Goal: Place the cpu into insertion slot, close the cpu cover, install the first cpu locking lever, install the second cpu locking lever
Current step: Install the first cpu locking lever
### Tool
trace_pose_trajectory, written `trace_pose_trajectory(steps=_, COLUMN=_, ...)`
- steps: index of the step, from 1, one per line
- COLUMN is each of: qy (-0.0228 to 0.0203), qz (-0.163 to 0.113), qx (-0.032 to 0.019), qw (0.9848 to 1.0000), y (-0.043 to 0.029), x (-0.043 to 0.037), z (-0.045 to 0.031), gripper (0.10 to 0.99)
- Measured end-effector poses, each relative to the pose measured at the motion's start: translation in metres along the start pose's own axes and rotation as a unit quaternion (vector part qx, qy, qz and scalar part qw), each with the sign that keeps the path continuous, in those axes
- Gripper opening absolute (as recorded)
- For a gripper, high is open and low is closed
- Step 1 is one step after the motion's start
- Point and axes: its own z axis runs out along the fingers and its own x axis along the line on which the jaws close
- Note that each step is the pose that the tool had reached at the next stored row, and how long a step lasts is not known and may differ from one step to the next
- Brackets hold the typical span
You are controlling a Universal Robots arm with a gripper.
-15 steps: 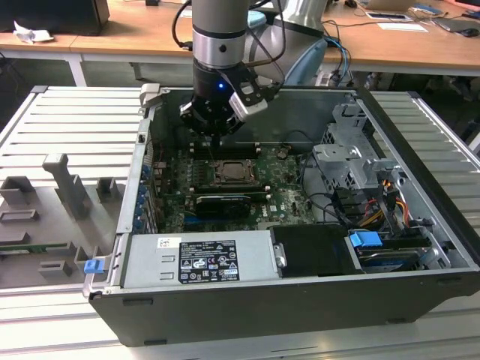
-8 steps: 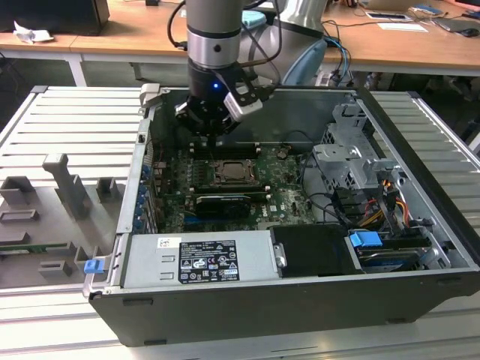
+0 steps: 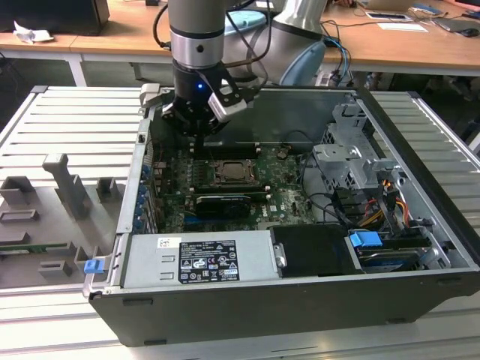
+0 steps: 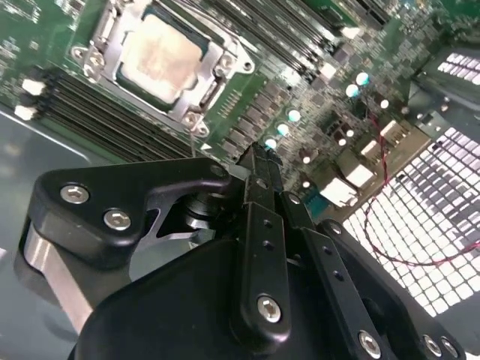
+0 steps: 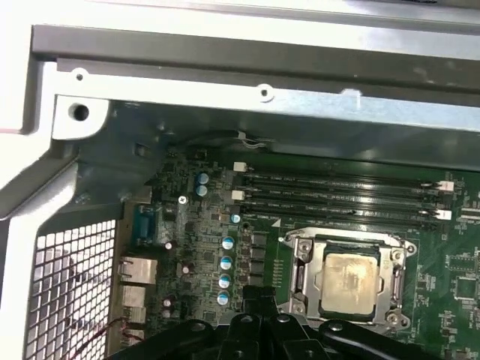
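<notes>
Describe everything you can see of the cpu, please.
The cpu is a thin, flat square, pale beige-grey with a dull, slightly mottled top. In both wrist views it lies level, set into the green circuit board. The silvery cpu cover surrounds it as a frame, and its face shows through the central opening. The gripper is apart from it and does not touch it.

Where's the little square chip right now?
In the first wrist view the cpu lies flat inside the frame of the cpu cover on the green board, right beside the long black memory slots.
</notes>
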Motion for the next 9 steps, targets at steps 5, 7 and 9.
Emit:
trace_pose_trajectory(steps=5, qy=0.0, qz=0.0, qx=0.0, qw=1.0, y=0.0097, x=0.0006, z=0.0026, gripper=0.106)
trace_pose_trajectory(steps=7, qy=0.0, qz=0.0, qx=0.0, qw=1.0, y=0.0143, x=0.0002, z=0.0038, gripper=0.106)
trace_pose_trajectory(steps=9, qy=0.0, qz=0.0, qx=0.0, qw=1.0, y=0.022, x=-0.0004, z=0.0057, gripper=0.106)
